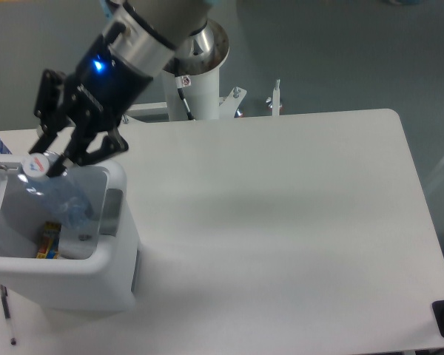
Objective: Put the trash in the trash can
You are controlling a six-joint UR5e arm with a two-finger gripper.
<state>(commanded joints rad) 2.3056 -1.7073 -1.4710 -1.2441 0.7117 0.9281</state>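
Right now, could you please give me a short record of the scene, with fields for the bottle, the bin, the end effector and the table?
bottle: clear, tilted, white cap up, body inside the bin
bin: white, at the table's left edge, holds colourful wrappers
end effector: at the bottle's cap, above the bin's rim, fingers around the neck
table: white
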